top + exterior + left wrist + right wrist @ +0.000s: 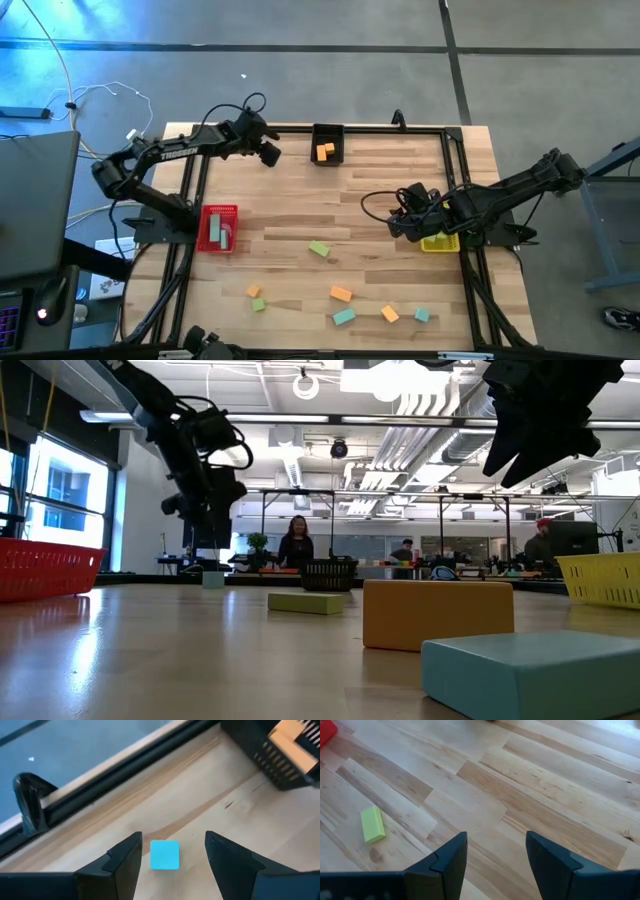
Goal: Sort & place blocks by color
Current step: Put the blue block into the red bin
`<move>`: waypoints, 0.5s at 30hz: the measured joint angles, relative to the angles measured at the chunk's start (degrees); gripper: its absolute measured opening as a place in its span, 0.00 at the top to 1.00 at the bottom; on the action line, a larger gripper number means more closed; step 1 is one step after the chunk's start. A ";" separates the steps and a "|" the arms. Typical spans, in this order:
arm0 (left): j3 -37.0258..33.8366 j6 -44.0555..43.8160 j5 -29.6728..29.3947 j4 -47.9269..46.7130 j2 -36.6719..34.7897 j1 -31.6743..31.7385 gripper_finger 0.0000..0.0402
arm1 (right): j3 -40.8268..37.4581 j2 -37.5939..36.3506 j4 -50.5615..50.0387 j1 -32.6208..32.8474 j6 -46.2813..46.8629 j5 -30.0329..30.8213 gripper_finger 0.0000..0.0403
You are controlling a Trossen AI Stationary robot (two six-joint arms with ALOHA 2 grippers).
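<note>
The wooden surface (300, 210) fills the middle of the high view. At its left edge sits a red bin (219, 228) with blocks inside; a yellow bin (441, 243) sits at the right, and a black bin (328, 143) at top centre holds two orange blocks (325, 151). The left tool (268, 152) hovers at upper left, fingers spread over a teal block (164, 854). The right tool (397, 226) hangs released at centre right. Loose blocks lie along the bottom, a green block (319, 249) above them.

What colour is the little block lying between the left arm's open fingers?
Teal: the block lies on the wood between the left end effector's open fingers, clearest in the left wrist view.
</note>
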 joint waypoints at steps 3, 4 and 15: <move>0.00 0.00 -0.02 0.03 1.53 0.00 0.50 | 0.00 0.00 0.00 0.00 0.00 0.00 0.53; 0.00 -0.02 -0.02 0.02 1.95 0.00 0.50 | 0.00 0.02 0.01 0.00 0.00 0.00 0.53; 0.00 -0.84 -0.43 0.05 4.41 0.00 0.50 | 0.00 0.02 0.04 0.00 0.00 0.04 0.53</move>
